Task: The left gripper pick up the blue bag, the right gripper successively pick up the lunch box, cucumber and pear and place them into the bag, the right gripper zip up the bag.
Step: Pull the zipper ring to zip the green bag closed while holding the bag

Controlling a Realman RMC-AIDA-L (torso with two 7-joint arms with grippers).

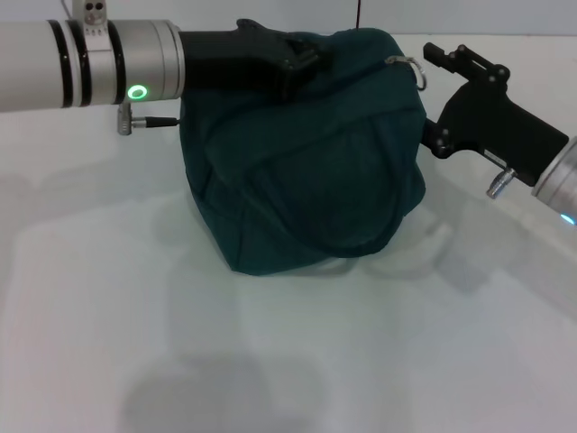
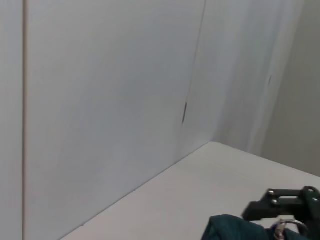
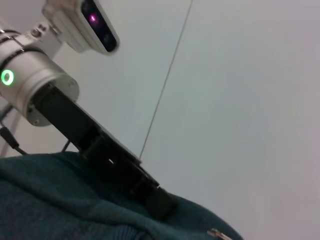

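The blue bag (image 1: 306,171) stands bulging on the white table, its top drawn closed. My left gripper (image 1: 302,68) comes in from the left and is shut on the fabric at the bag's top; the right wrist view shows it (image 3: 160,202) pressed into the cloth (image 3: 50,200). My right gripper (image 1: 433,97) hovers at the bag's upper right corner, open, with the metal zipper ring (image 1: 410,68) hanging free just off its upper finger. In the left wrist view the ring (image 2: 289,227) sits below that gripper (image 2: 280,202). The lunch box, cucumber and pear are hidden.
The white table (image 1: 288,361) stretches bare in front of the bag and to both sides. A pale wall rises close behind the table's far edge (image 2: 150,100). A black cable (image 1: 153,120) hangs under the left wrist.
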